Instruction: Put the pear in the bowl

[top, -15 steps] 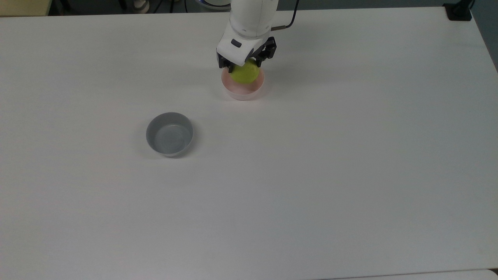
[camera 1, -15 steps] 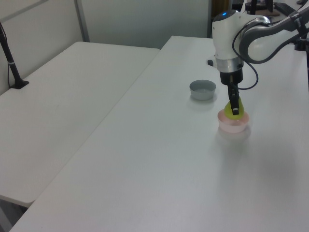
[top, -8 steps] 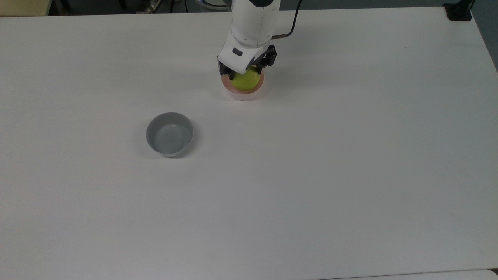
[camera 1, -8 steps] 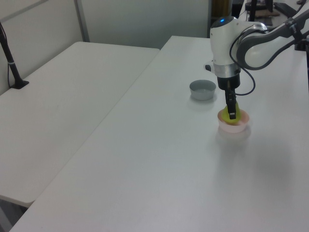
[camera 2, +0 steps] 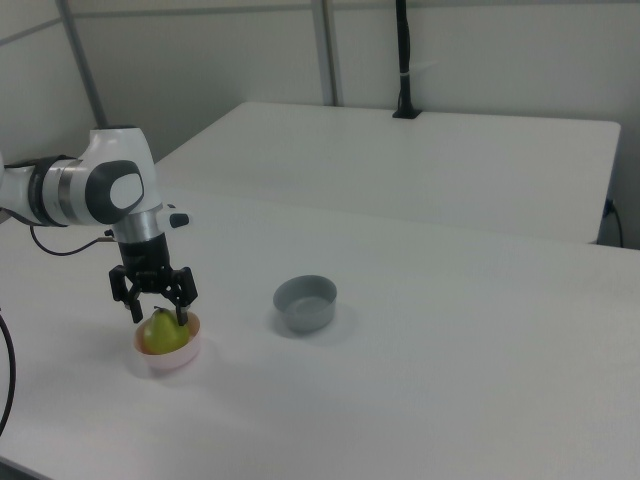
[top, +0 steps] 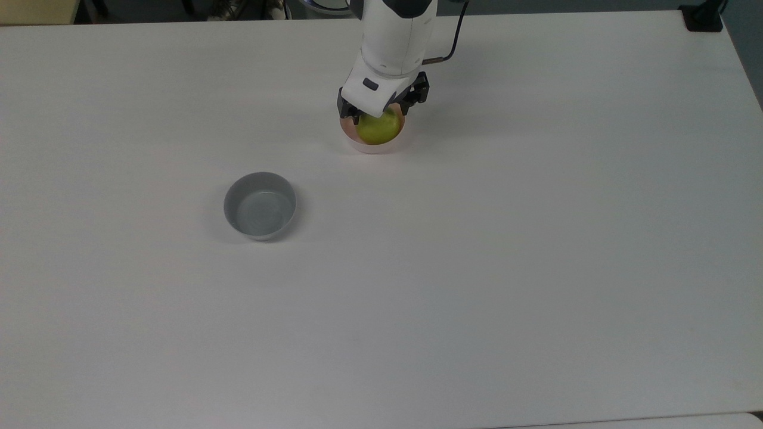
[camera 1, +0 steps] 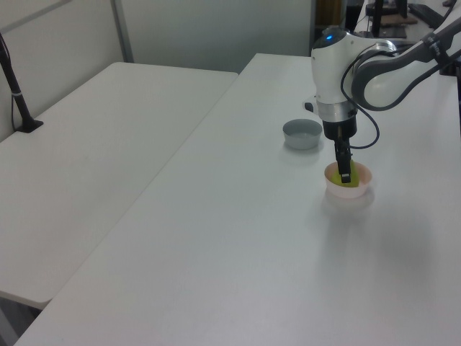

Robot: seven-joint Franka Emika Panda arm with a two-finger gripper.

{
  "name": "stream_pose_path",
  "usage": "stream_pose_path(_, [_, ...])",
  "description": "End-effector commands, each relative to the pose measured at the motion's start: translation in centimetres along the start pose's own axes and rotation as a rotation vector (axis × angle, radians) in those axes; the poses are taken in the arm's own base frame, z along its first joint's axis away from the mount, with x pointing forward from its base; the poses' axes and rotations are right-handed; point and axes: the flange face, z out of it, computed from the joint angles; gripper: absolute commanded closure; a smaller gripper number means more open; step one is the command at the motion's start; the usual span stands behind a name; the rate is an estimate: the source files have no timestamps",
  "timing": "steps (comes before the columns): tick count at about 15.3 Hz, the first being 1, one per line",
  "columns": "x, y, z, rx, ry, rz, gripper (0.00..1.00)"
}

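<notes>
Your arm point(camera 1: 374, 68) reaches in from the left view's right and bends down at the wrist point(top: 390, 42), so the gripper point(camera 2: 155, 312) points straight down over the pink bowl point(top: 372, 145). In the right view you can see its two dark fingers point(camera 2: 183, 300) spread apart, one on each side of the pear point(camera 2: 162, 333), their tips down near the bowl's rim.

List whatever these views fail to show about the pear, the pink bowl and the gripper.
- Pear top and stem: top view, covered by the gripper.
- Pink bowl far rim: top view, hidden by the gripper.
- Pear's underside and its contact with the bowl floor: right view, hidden by the bowl wall.
</notes>
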Motion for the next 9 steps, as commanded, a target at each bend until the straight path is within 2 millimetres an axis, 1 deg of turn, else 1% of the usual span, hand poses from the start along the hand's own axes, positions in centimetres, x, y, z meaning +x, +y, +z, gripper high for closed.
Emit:
stream_pose_path(1, [-0.2, -0.3, -0.6, 0.013, 0.023, 0.023, 0.01])
stream_pose_path(3, [-0.4, 0.0, -1.5, 0.015, 0.015, 0.028, 0.0])
stream_pose_path(4, [-0.4, 0.1, -2.4, 0.015, 0.014, 0.028, 0.0])
stream_pose_path(6, [-0.3, 0.7, -5.7, 0.015, 0.012, 0.037, 0.0])
stream_pose_path(7, [-0.4, 0.9, -7.1, 0.018, 0.01, 0.04, 0.0])
stream_pose_path(9, [-0.4, 2.1, -9.6, 0.02, 0.012, 0.061, 0.0])
